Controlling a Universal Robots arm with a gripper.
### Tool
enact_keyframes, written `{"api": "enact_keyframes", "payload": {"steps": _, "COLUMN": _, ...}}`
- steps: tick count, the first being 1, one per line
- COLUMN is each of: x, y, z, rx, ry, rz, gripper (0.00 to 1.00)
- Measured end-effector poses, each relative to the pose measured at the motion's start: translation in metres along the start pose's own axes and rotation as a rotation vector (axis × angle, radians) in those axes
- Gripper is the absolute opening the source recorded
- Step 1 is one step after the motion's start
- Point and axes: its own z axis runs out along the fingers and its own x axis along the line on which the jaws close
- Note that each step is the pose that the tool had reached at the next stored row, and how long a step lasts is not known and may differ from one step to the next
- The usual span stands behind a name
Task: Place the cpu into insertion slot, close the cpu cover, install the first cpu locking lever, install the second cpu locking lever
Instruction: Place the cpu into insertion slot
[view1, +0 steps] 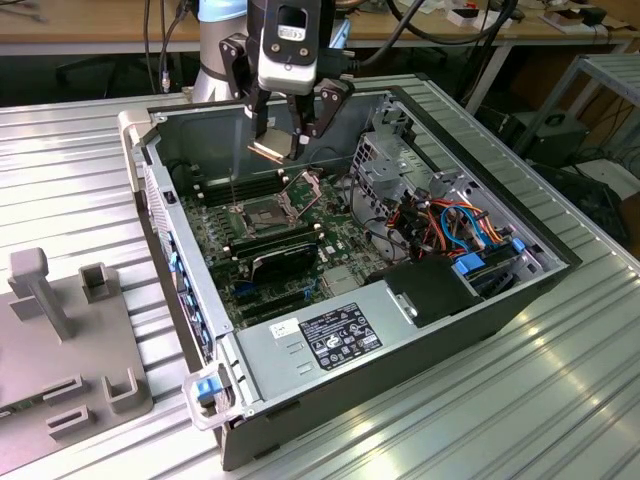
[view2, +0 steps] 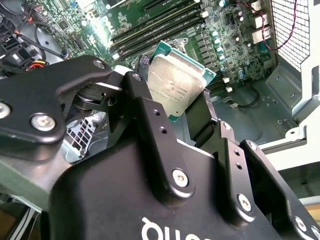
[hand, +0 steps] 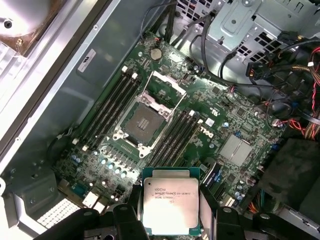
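My gripper (view1: 285, 138) is fairly wide open, gripping the cpu (hand: 170, 206). One black finger presses on each of two opposite edges, so the silvery-beige top faces up and the underside is left untouched. I hang above the open computer case (view1: 480, 300), holding the chip clear of the green motherboard (hand: 220, 115).

Below me and apart from the chip is the insertion slot (hand: 143, 122). It has a dark square centre inside a silver rim, with nothing seated in it. The cpu cover (hand: 164, 82) stands swung up from one edge of the slot, which leaves the way down open. Long black memory slots (hand: 112, 107) run along both sides of the socket.

The case lies on its side on a ribbed metal tabletop (view1: 520, 400), so the board faces up toward me. By my reading, the chip is not yet placed (cover and levers undone).
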Motion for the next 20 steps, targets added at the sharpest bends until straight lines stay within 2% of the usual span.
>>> {"api": "enact_keyframes", "payload": {"steps": 6, "x": 0.0003, "y": 0.0004, "z": 0.0, "rx": 0.0008, "ry": -0.0013, "rz": 0.03, "gripper": 0.55}}
{"api": "enact_keyframes", "payload": {"steps": 13, "x": 0.0003, "y": 0.0008, "z": 0.0001, "rx": 0.0022, "ry": -0.0042, "rz": 0.093, "gripper": 0.55}}
{"api": "enact_keyframes", "payload": {"steps": 20, "x": 0.0008, "y": 0.0012, "z": 0.0001, "rx": 0.0033, "ry": -0.0063, "rz": 0.138, "gripper": 0.55}}
